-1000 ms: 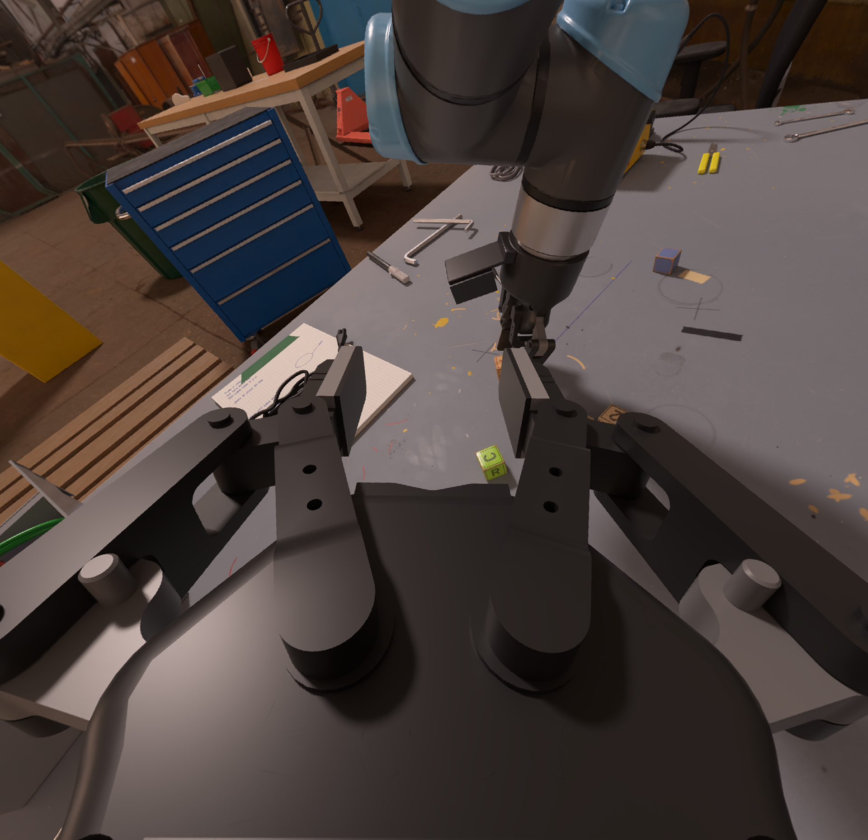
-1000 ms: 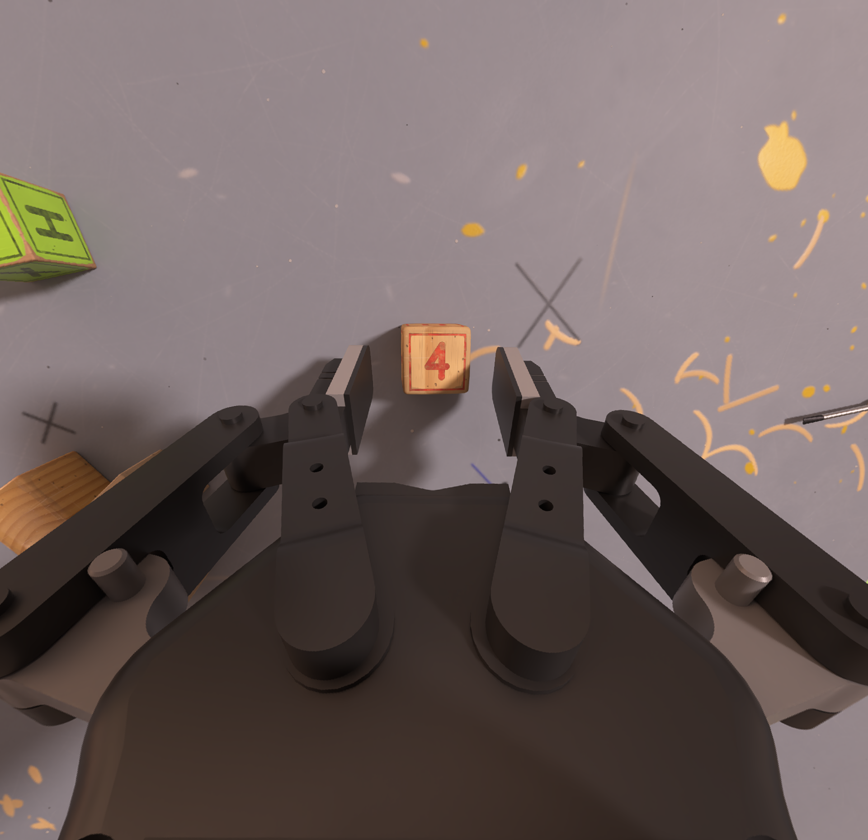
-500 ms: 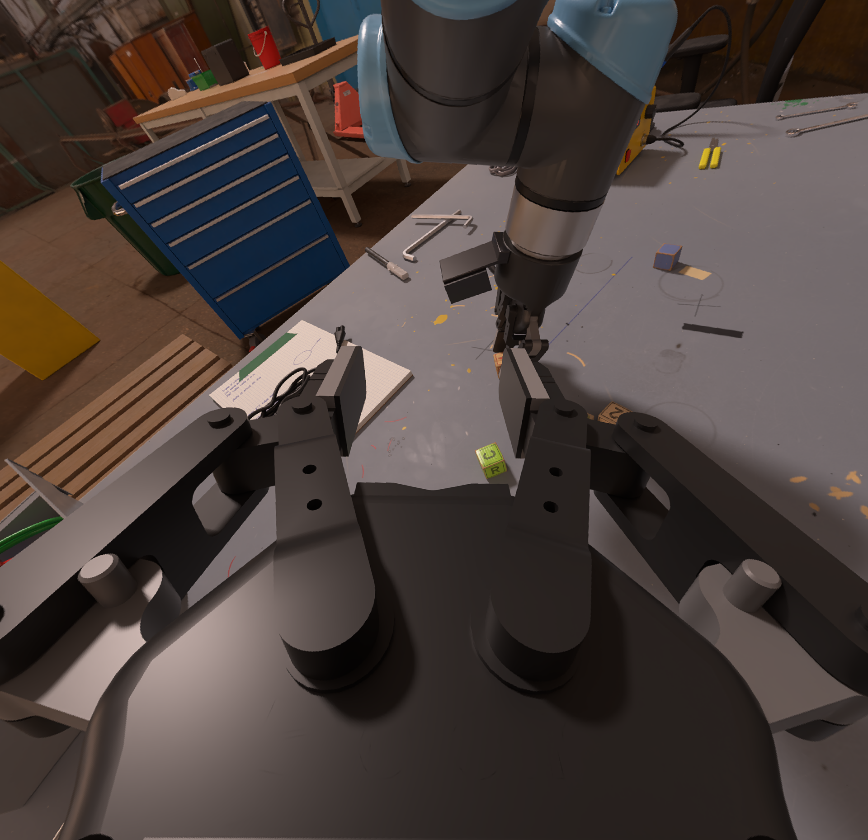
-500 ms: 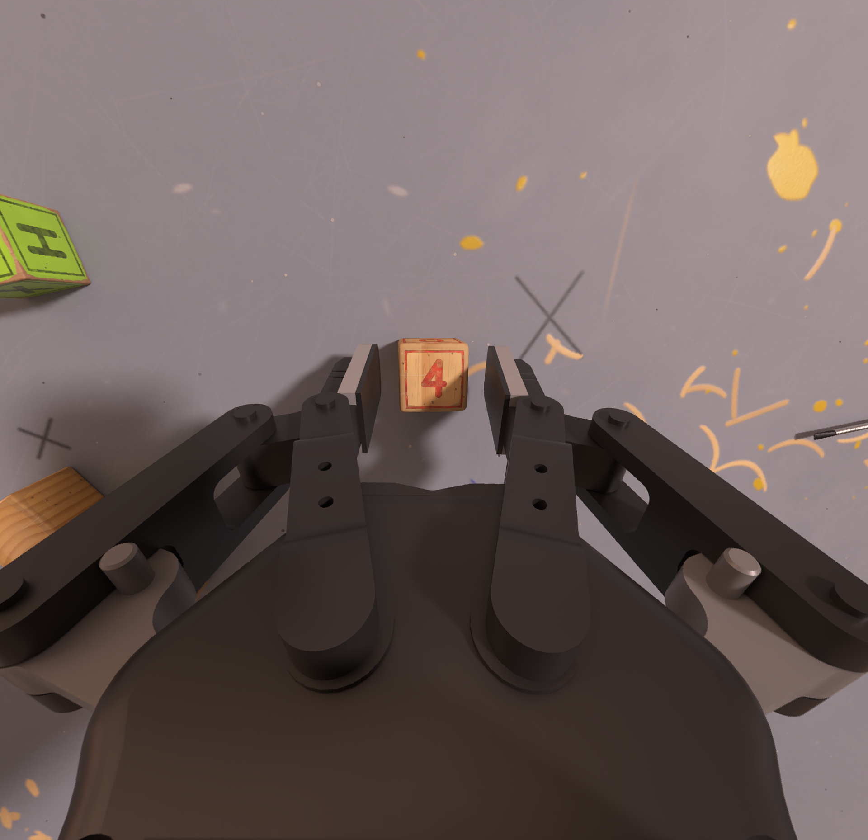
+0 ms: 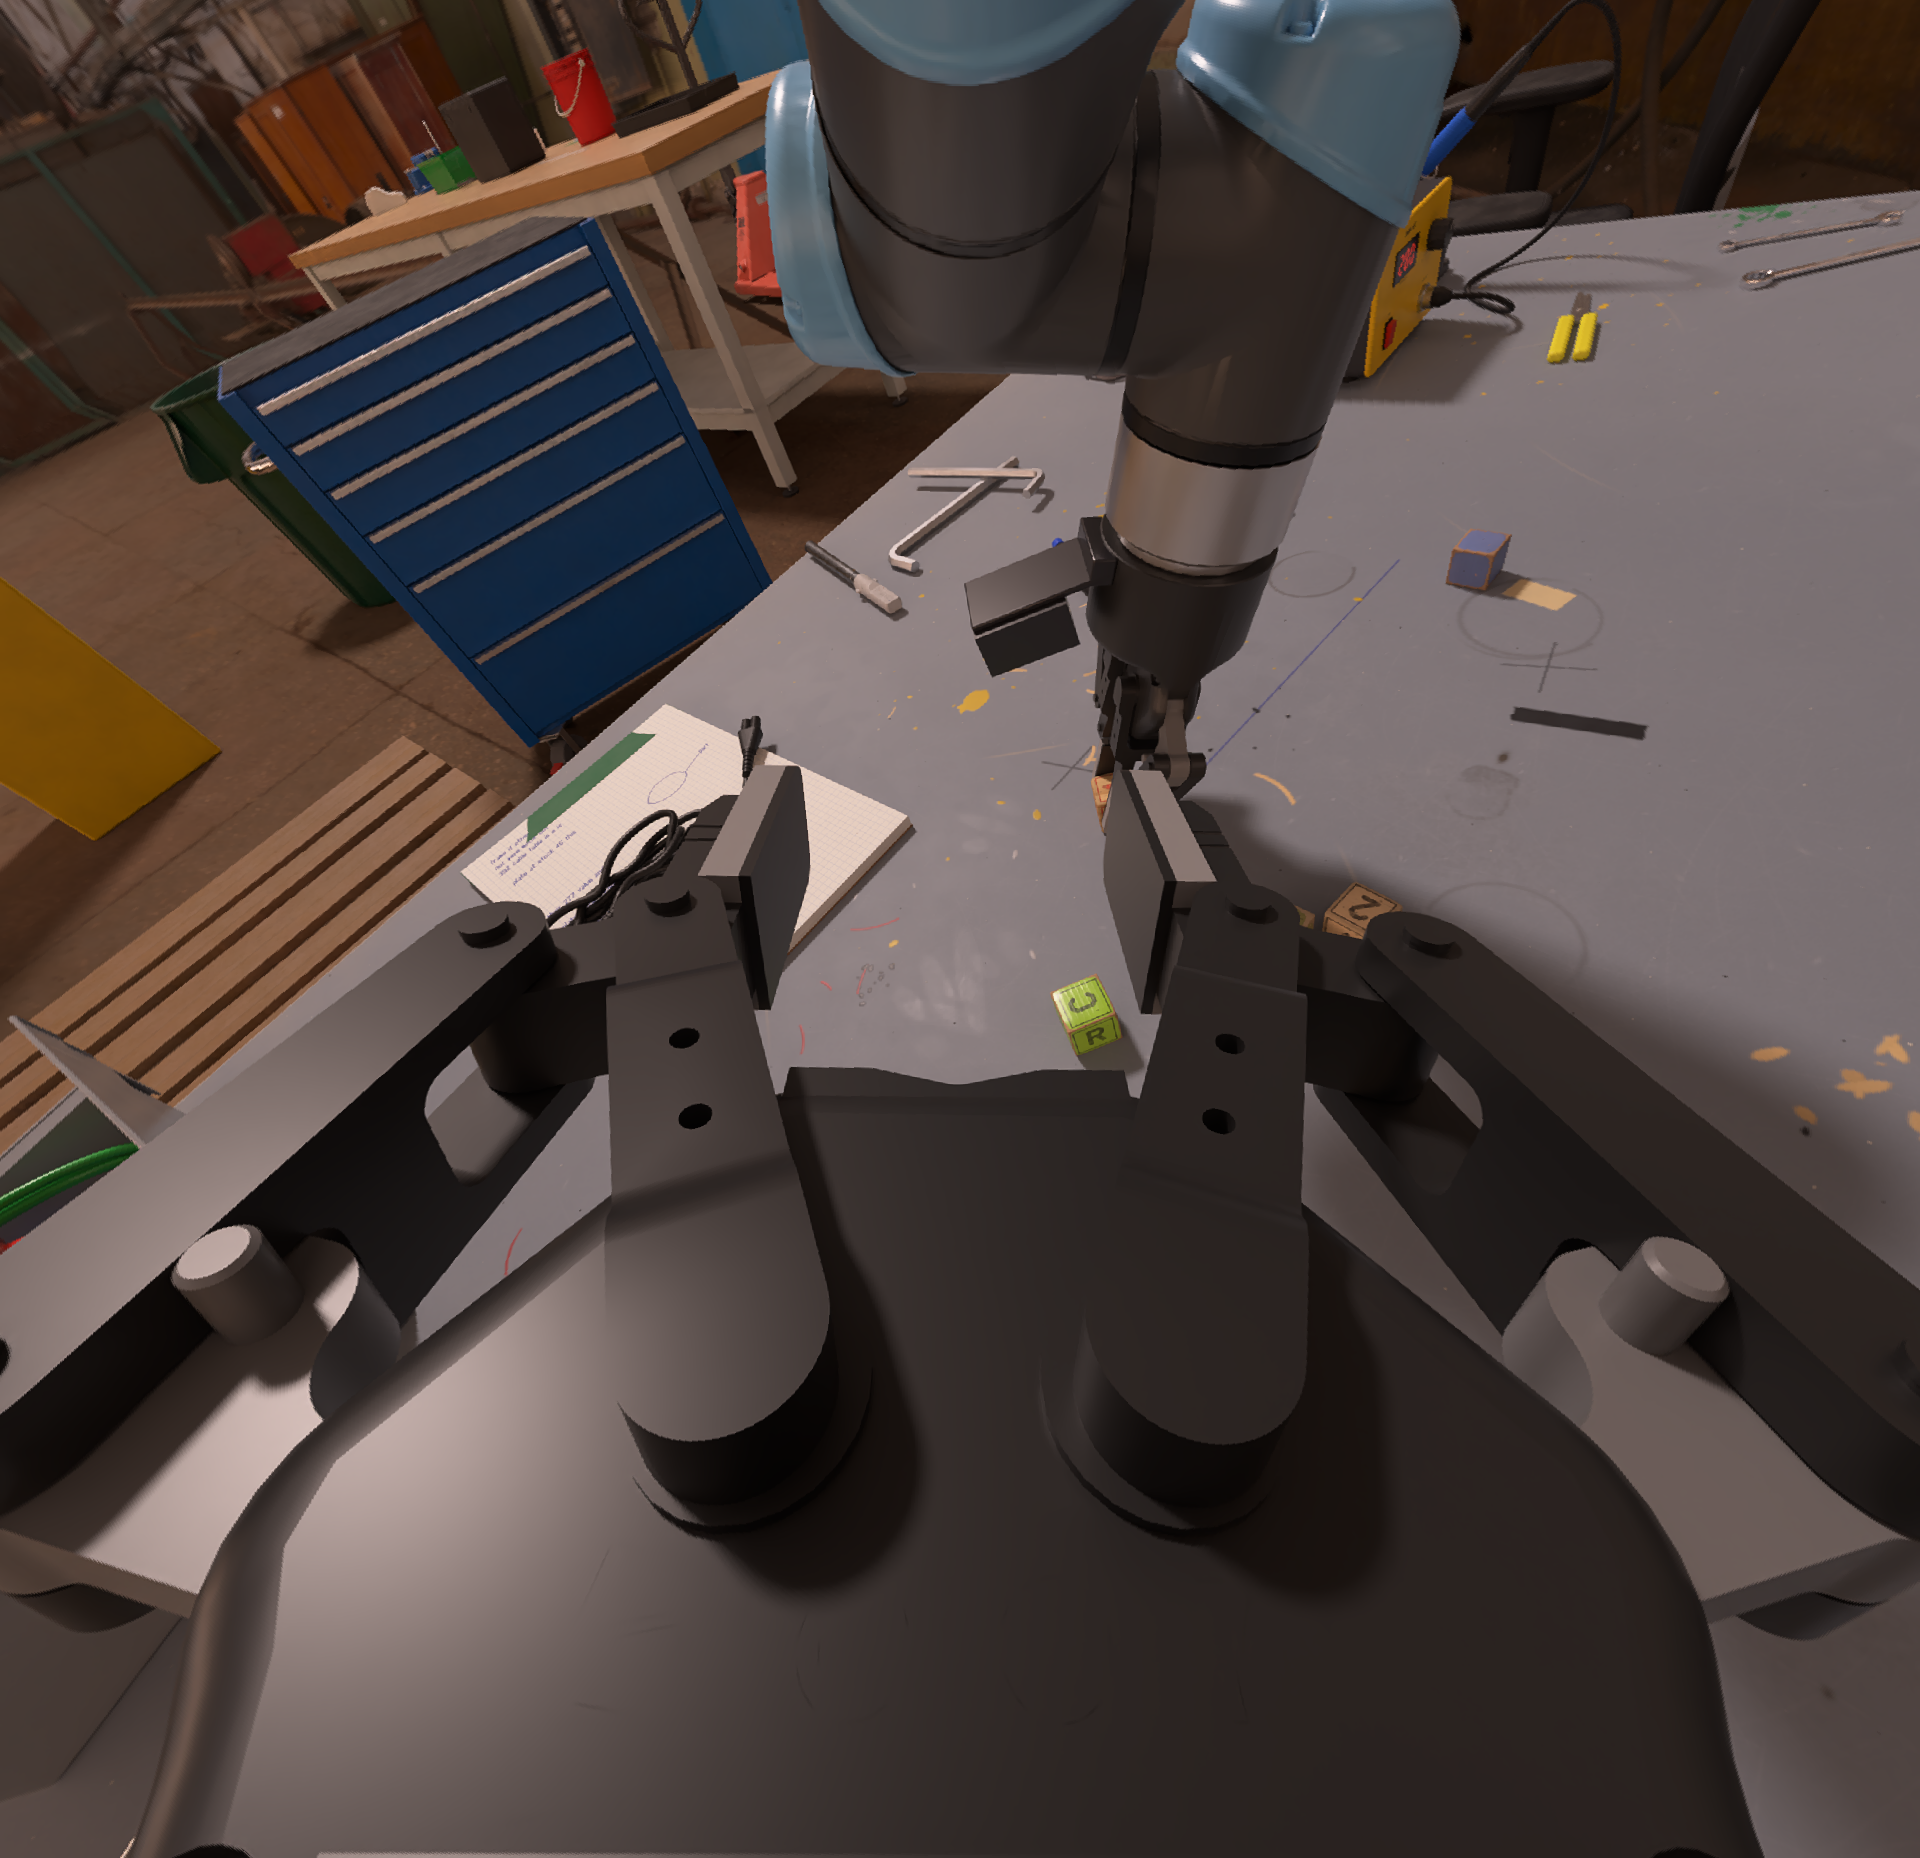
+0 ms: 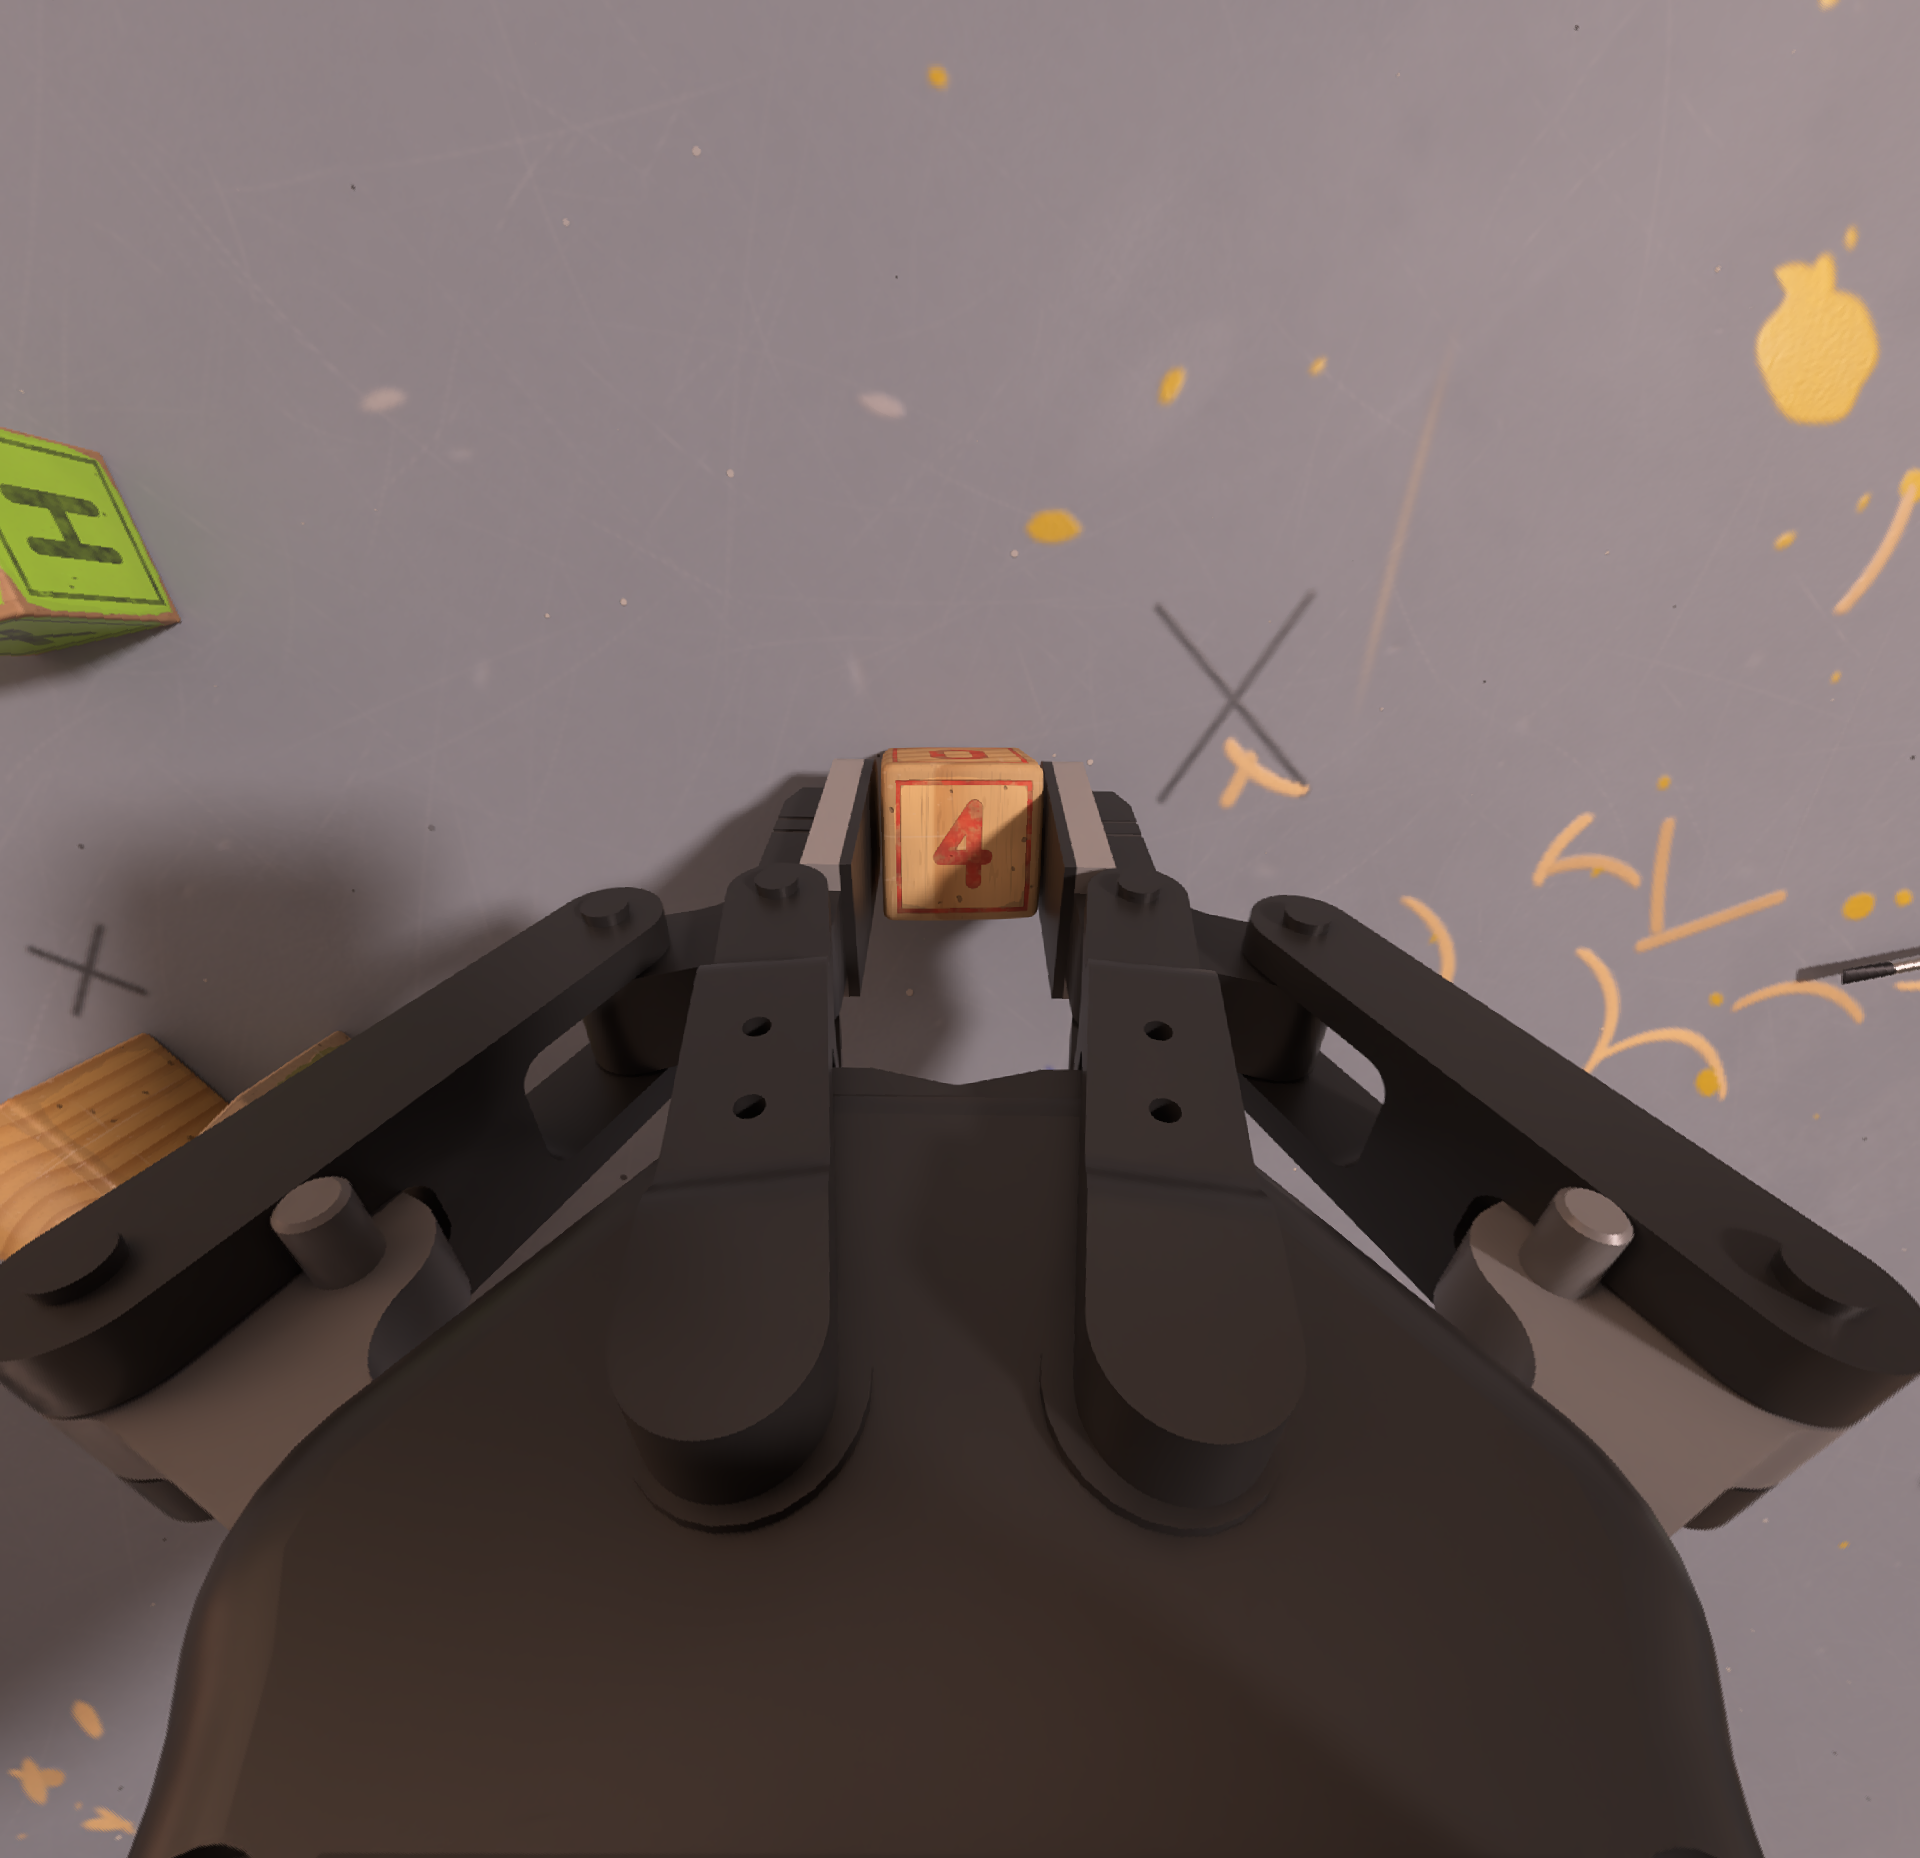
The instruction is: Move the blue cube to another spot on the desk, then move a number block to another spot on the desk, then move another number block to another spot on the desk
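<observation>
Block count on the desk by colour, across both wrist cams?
Blue cube: 1
Green block: 1
Wooden number blocks: 2 (held block in right pincer, loose block)
Total: 4

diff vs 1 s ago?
Right hand came down around the number block and shut on it, pads touching both sides; block still on the desk. Left hand stays open, idle. Blue cube and green block unmoved.
</observation>
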